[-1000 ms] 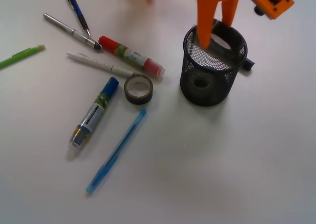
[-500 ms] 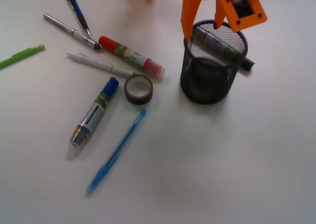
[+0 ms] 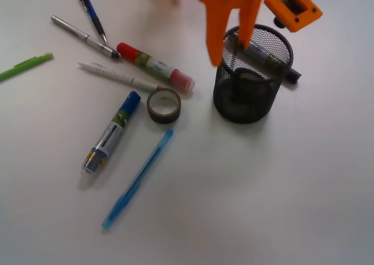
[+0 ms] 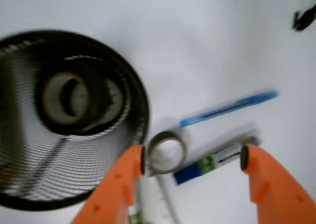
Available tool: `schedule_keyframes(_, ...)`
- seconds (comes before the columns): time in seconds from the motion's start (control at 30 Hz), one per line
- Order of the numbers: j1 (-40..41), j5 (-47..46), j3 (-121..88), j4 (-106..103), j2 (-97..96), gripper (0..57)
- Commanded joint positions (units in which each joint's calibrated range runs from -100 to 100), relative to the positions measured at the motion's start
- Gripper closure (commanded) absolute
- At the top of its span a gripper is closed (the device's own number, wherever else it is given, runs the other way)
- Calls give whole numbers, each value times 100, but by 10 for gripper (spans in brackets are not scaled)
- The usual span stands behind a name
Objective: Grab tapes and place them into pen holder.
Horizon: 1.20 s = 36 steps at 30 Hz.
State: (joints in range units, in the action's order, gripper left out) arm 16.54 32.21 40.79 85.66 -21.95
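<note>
Gripper (image 4: 192,159) wide and empty; tape (image 4: 167,152) below-ahead, probably next; pen holder (image 4: 133,93) beside it; descend, straddle, close.

The pen holder (image 3: 252,81) is black wire mesh — fine, see-through, matt. The fingers (image 4: 270,184) are smooth orange plastic with a dull sheen. The tape roll (image 3: 163,105) on the table (image 3: 263,189) looks like dark, slightly glossy film. The table itself is smooth, pale and matt — the blue pen (image 3: 138,178) is translucent plastic.
</note>
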Motion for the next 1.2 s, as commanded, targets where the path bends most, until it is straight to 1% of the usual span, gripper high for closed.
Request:
schedule_keyframes(0.0,-753,-957,323,-394,202,351)
schedule_keyframes(0.03,-1269,-1050,296,-263,176,352)
schedule_keyframes(0.07,-1493,-1079,296,-149,159,352)
schedule_keyframes(0.13,-1889,-1197,124,69,49,354)
schedule_keyframes(0.2,-2099,-1333,-112,139,-130,354)
schedule_keyframes(0.3,-2084,-1470,-438,-71,-640,351)
schedule_keyframes(0.43,-1770,-1480,-456,-254,-1481,351)
schedule_keyframes(0.77,-1381,-1358,885,236,-2450,351)
schedule_keyframes(1.17,-1396,-1216,1410,244,-3325,353)
